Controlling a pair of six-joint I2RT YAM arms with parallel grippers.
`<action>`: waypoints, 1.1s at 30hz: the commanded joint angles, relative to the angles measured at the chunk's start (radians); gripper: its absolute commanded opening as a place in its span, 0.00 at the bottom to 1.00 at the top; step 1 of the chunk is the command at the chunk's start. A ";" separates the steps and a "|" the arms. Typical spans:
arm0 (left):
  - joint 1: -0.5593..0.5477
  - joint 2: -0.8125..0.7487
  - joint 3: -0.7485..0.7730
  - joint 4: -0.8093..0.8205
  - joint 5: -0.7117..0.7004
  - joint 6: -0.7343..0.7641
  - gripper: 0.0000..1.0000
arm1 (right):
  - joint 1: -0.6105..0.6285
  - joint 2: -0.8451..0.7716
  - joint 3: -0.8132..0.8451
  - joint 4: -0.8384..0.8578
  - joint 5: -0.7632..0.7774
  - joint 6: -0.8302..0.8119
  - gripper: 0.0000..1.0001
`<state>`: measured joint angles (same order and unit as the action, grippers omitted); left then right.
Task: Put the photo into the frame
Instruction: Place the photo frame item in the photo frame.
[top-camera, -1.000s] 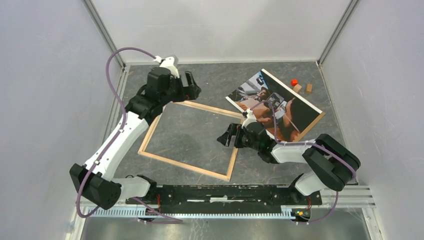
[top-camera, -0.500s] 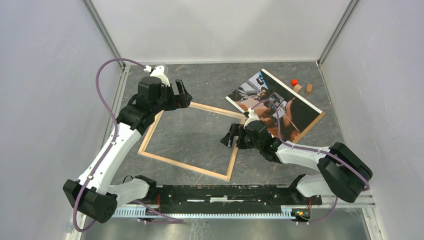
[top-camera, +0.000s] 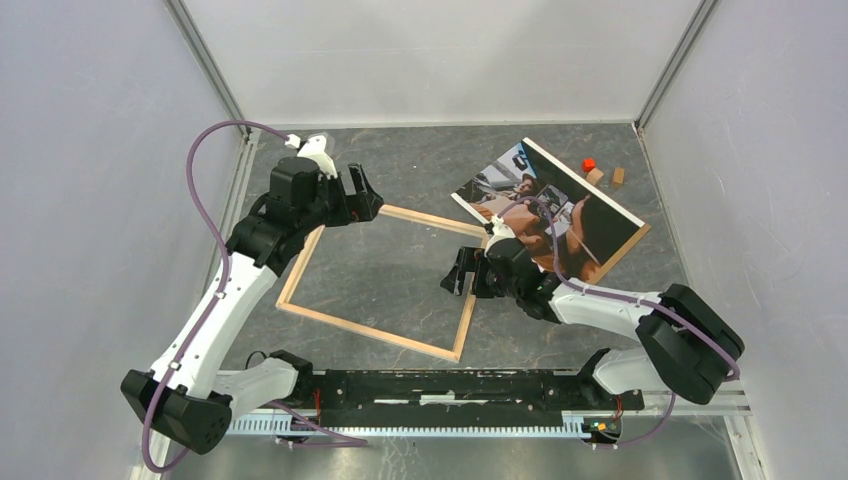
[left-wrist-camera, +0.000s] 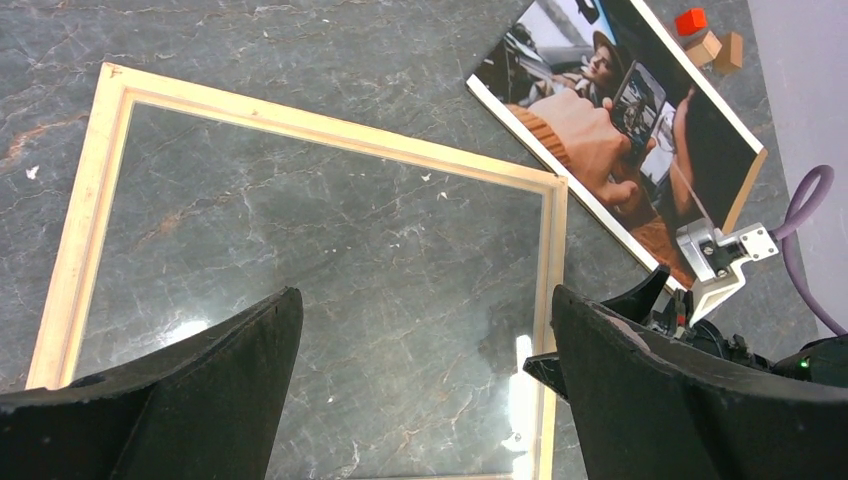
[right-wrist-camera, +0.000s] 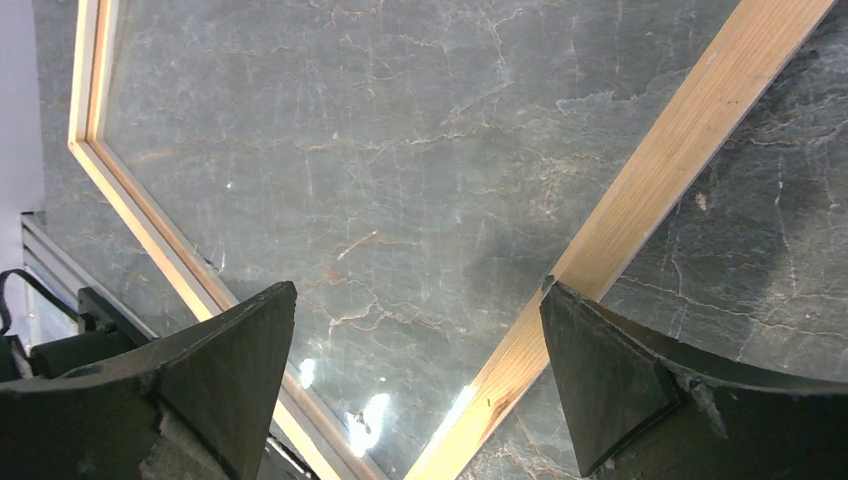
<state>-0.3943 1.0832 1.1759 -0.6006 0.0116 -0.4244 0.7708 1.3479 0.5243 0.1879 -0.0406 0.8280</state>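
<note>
Both tools are spread wide open with nothing in them. The left tool (top-camera: 366, 194) hangs over the frame's (top-camera: 370, 330) far left corner, and the right tool (top-camera: 456, 271) is above its right rail. The frame lies flat, wood side up, mid worktop (top-camera: 420, 165). The photo (top-camera: 575, 215) lies face up just beside the frame's far right corner.

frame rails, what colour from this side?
Pale natural wood; the frame lies flat on the dark marbled table. Clearest in the left wrist view.
</note>
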 joint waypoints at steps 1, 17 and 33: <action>0.001 -0.015 0.019 -0.005 0.035 0.029 1.00 | 0.036 0.042 0.031 -0.105 0.013 -0.014 0.98; 0.002 -0.022 0.054 -0.054 0.044 0.016 1.00 | 0.149 0.132 0.219 -0.396 0.209 -0.053 0.98; 0.002 -0.033 0.060 -0.097 0.027 0.042 1.00 | 0.174 0.073 0.232 -0.370 0.170 -0.188 0.98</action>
<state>-0.3943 1.0634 1.1961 -0.6693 0.0471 -0.4244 0.9386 1.4517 0.7448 -0.1631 0.1619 0.6842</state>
